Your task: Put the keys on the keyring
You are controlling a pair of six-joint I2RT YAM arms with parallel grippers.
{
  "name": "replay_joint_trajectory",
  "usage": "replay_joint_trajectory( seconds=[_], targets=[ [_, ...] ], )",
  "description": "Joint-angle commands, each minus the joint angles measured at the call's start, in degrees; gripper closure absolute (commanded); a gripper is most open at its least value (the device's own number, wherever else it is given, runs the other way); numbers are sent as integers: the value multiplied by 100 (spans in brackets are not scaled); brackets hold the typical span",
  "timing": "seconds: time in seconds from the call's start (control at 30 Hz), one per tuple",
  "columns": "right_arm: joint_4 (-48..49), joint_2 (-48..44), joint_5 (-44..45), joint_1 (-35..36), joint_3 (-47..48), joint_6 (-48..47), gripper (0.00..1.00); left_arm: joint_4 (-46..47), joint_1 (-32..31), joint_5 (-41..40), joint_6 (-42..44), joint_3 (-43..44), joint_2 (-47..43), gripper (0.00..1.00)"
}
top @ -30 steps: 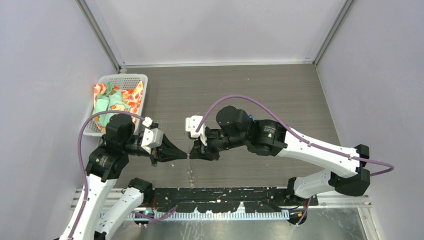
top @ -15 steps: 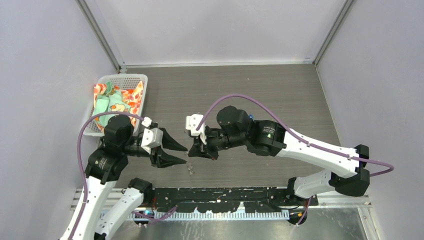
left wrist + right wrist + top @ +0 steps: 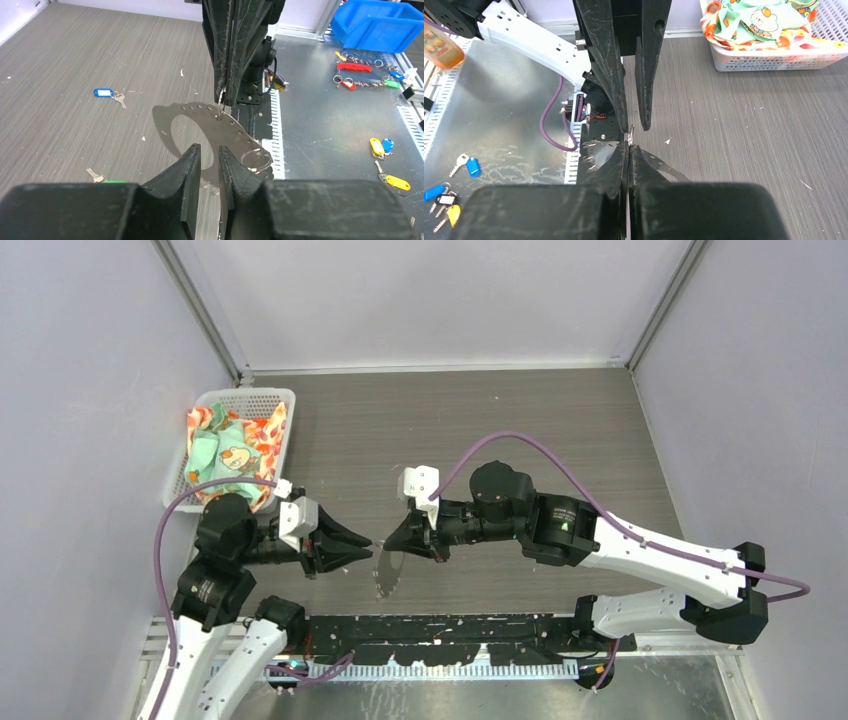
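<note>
right gripper (image 3: 396, 545) jaws pressed together, pinching the keyring (image 3: 388, 574) at its top edge. the grip is on a small wire loop (image 3: 220, 104) threaded through one of the edge holes, so the keyring hangs below the jaws, off the surface (image 3: 520, 420)

left gripper (image 3: 366, 548) jaws spread, nothing in them. its tips face the right gripper's tips, just beside the keyring. in the left wrist view the lower part of the keyring lines up with the gap between the left jaws, can't tell if it touches

keyring: thin flat crescent of bright grey metal, row of small round holes along the outer edge, a bigger split ring (image 3: 256, 159) hanging at its near end

keys not on it: blue-head key (image 3: 103, 93) and green-head key (image 3: 104, 178) lie flat on the surface, apart from each other and well apart from both sets of jaws. small silver blades, plastic heads

surface is dark wood-grain, scuffed. white mesh basket (image 3: 262, 400) with patterned cloth (image 3: 225, 450) at far left
</note>
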Motion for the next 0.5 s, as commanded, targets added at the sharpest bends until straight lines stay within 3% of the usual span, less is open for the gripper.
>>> replay_joint_trajectory(
  seconds=[0.0,0.2,0.37,0.47],
  targets=[
    [693,-196,53,-16,-72,176,99,728,-12,94,-647,7,115,77],
    [931,-198,43,-15,-159,243,99,1378,-12,488,-1269,5,409,73],
    [1056,-125,0,-15,-169,252,99,1438,-12,638,-1282,23,409,73],
    [1044,-65,-38,-9,-126,251,99,1441,-12,656,-1237,14,360,78]
  ],
)
